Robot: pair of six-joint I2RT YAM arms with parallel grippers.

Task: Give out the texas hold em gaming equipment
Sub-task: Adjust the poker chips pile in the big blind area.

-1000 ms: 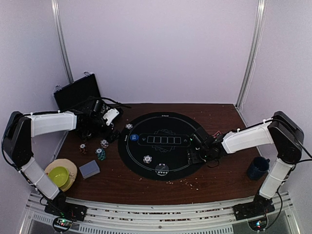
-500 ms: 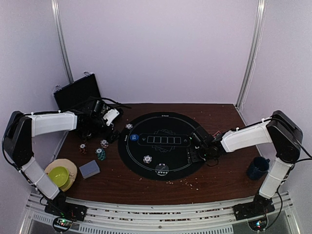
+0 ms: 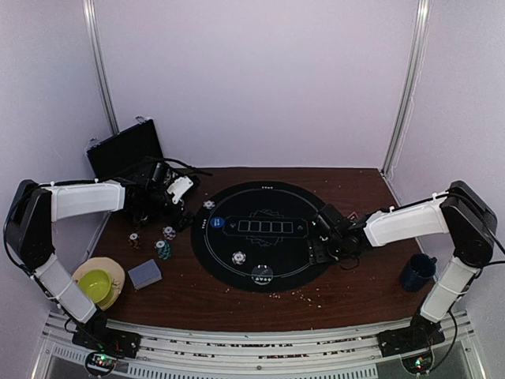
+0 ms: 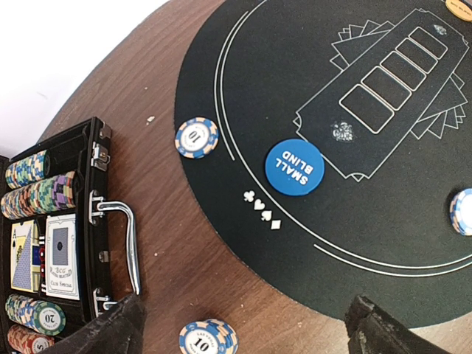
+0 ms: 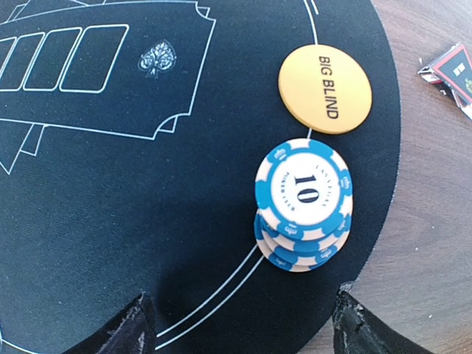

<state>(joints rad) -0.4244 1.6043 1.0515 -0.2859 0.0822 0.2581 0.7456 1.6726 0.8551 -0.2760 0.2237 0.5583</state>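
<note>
My right gripper (image 5: 243,335) is open, low over the right side of the black round mat (image 3: 260,207). A leaning stack of blue-and-white "10" chips (image 5: 302,203) lies just ahead of its fingers, apart from them, beside the orange "BIG BLIND" disc (image 5: 324,88). My left gripper (image 4: 247,339) is open above the wood at the mat's left edge, with a small blue chip stack (image 4: 209,337) low between its fingers. Ahead of it lie the blue "SMALL BLIND" disc (image 4: 293,167) and a single chip (image 4: 196,138). A grey-blue card deck (image 3: 144,274) sits at the front left.
The open black case (image 4: 51,243) holds chip rows and cards at the back left. More chip stacks (image 3: 162,249) stand left of the mat. A white chip (image 3: 238,257) and a disc (image 3: 262,274) lie on the mat's near side. Dark blue mug (image 3: 416,272) right, yellow-green bowl (image 3: 96,284) front left.
My right gripper has drawn back slightly to the right over the mat's edge. The left arm has not moved.
</note>
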